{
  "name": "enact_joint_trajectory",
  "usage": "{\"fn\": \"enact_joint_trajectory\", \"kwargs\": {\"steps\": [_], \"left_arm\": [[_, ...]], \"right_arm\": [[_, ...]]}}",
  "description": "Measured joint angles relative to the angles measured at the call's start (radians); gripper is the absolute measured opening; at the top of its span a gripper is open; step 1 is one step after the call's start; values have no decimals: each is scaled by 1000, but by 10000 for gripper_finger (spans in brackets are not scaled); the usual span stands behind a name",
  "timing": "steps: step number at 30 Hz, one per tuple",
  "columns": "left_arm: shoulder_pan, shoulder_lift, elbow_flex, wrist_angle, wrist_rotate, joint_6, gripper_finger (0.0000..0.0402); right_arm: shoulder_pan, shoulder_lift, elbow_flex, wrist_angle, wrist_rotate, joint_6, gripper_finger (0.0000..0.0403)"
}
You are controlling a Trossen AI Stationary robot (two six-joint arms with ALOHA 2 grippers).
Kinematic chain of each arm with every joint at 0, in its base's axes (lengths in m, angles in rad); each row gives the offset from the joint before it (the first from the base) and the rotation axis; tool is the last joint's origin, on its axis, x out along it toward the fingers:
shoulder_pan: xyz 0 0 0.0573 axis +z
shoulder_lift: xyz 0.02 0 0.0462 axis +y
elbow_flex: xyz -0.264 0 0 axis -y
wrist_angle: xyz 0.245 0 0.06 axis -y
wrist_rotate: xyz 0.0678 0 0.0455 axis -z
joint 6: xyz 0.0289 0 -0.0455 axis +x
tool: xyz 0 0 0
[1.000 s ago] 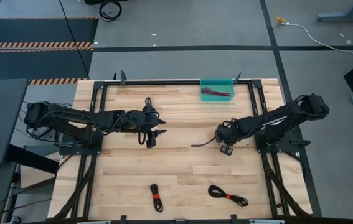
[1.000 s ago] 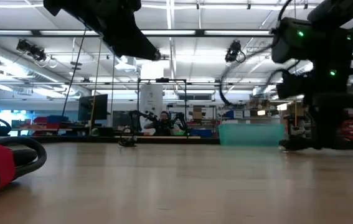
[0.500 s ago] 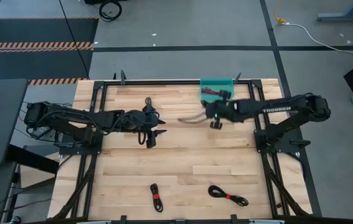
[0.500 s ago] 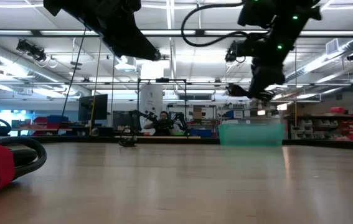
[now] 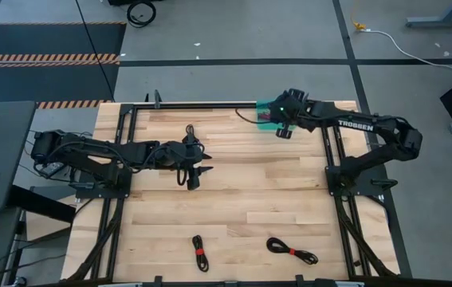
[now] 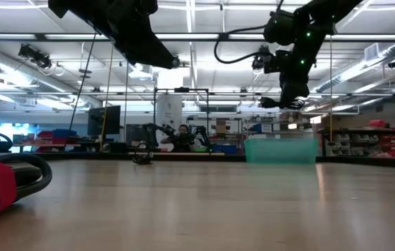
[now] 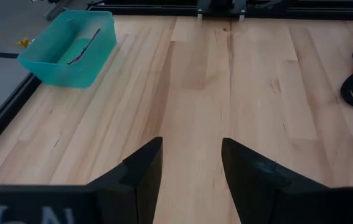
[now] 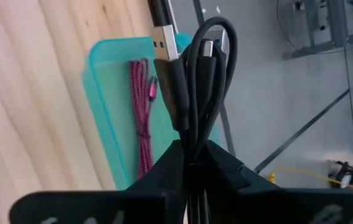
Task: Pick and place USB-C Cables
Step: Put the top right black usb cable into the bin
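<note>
My right gripper hangs over the teal bin at the table's far edge, shut on a black USB-C cable bundle. The low view shows this gripper well above the bin. A maroon-pink cable lies inside the bin. My left gripper waits open over the table's left middle, near a black cable lying flat. Two black cables with red ties lie near the table's near edge. My right gripper pinches the black cable bundle between its two fingers, several strands together, just below the plugs. The looped end and both plugs stick out past the fingertips. The bundle is lifted clear, above the teal bin; its other end trails toward the table's left.
A black frame rail runs along the far edge beside the bin, and more rails run down both sides. Bare wood lies between the two arms. In the low view a red-tied cable sits close to the camera.
My right gripper rose from the table's middle and swung toward the far edge, ending above the teal bin. It carried the black cable bundle, which was dragging on the wood a second ago and now hangs clear. The left arm kept still.
</note>
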Motion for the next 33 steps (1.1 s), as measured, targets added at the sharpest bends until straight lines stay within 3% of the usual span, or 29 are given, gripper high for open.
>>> {"fn": "enact_joint_trajectory", "kwargs": {"steps": [8, 20, 25, 30, 33], "left_arm": [[0, 0, 0, 1, 0, 2, 172], [-9, 0, 0, 1, 0, -2, 172], [-36, 0, 1, 1, 1, 3, 172], [-45, 0, 1, 1, 0, 12, 172], [-39, 0, 1, 3, 0, 15, 172]], "right_arm": [[-81, 0, 0, 51, -43, -28, 47], [-104, 37, 0, 156, -158, -27, 48], [-92, 118, 0, 164, -145, -30, 49], [-80, 168, 0, 167, -43, -83, 50], [-77, 172, 0, 174, -57, -88, 50]]}}
